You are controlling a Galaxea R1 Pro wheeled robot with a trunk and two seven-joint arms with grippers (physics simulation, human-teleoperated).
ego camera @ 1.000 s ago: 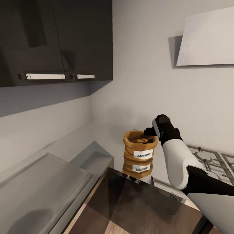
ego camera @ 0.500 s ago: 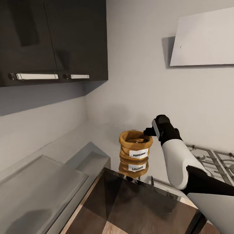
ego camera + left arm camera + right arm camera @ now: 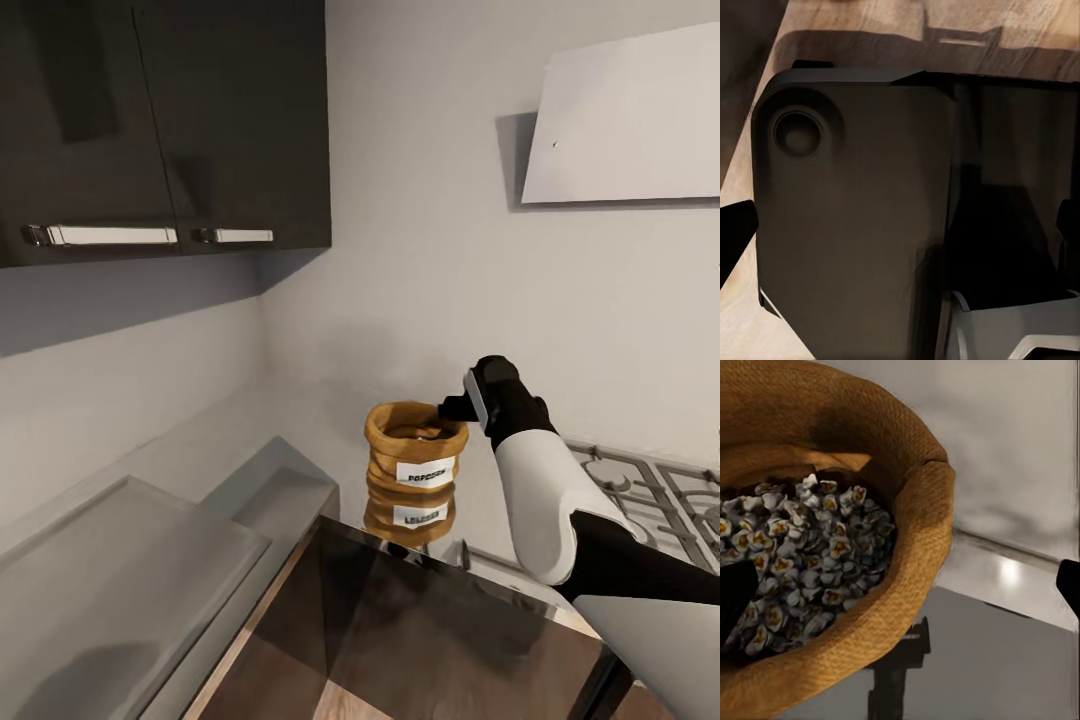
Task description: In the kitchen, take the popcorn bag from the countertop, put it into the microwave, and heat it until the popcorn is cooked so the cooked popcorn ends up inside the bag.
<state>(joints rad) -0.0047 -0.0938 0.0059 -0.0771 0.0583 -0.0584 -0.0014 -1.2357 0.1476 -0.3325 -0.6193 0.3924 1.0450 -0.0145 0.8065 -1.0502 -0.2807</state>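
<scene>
The popcorn bag [image 3: 415, 455], a mustard-tan sack with a white "POPCORN" label, stands upright on the glossy grey countertop [image 3: 300, 420] and is mirrored in it. White kernels fill the popcorn bag [image 3: 817, 555] in the right wrist view. My right gripper [image 3: 450, 408] is at the bag's right rim. It is open, with one finger [image 3: 735, 600] over the kernels and the other outside the rolled rim. My left gripper [image 3: 900, 240] is open and empty, facing a dark part of my own body above a wooden floor. The microwave is out of view.
A steel gas hob [image 3: 650, 490] lies right of the bag, under a flat white hood [image 3: 630, 120]. Dark wall cabinets [image 3: 160, 120] hang at the upper left. A grey raised block [image 3: 130, 570] fills the near left, beside a dark glossy surface [image 3: 400, 620].
The camera swung a little to the right in the first half second. Since then my right gripper has edged slightly closer over the bag's rim. The bag has stayed put.
</scene>
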